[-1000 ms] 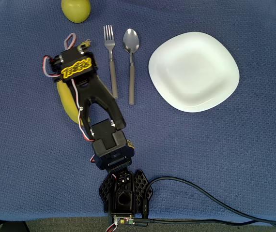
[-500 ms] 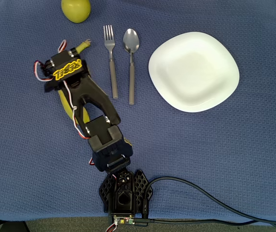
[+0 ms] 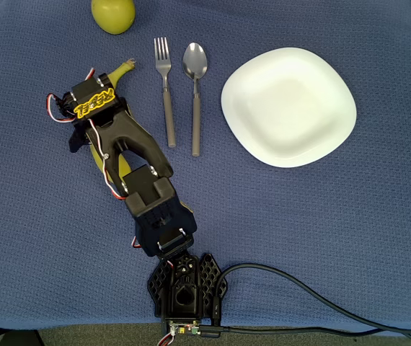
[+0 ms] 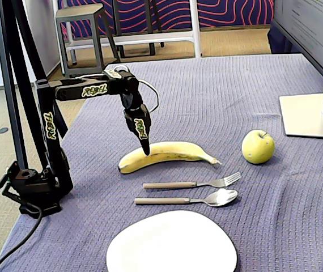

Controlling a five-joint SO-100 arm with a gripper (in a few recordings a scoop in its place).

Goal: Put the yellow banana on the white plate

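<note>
My gripper [image 4: 146,151] is hanging right over the yellow banana [image 4: 167,154], tip pointing straight down at about the middle of it in the fixed view. Honestly I can't tell how far apart my jaws are: from the side they read as 1 dark point, and from overhead my own wrist covers them. I also can't say if the tip touches the peel or just sits above it.

The banana lies flat on the blue cloth [image 4: 218,90] covering the table, toward the left edge in the overhead view [image 3: 122,71], where its greenish stem pokes out past my wrist toward the far edge and the rest runs back under my arm.

The white plate [image 3: 288,107] is well apart from it, over toward the right edge in the overhead view, sitting bare. In the fixed view the plate [image 4: 171,242] is at the near edge.

Between banana and plate there's 1 fork [image 3: 165,88] and 1 spoon [image 3: 195,90], lying side by side and parallel, heads toward the far edge. A round yellow-green apple [image 3: 113,14] sits right at the far edge in the overhead view, just past the banana's stem. In the fixed view the apple [image 4: 258,146] is near the stem end, not touching it.
</note>
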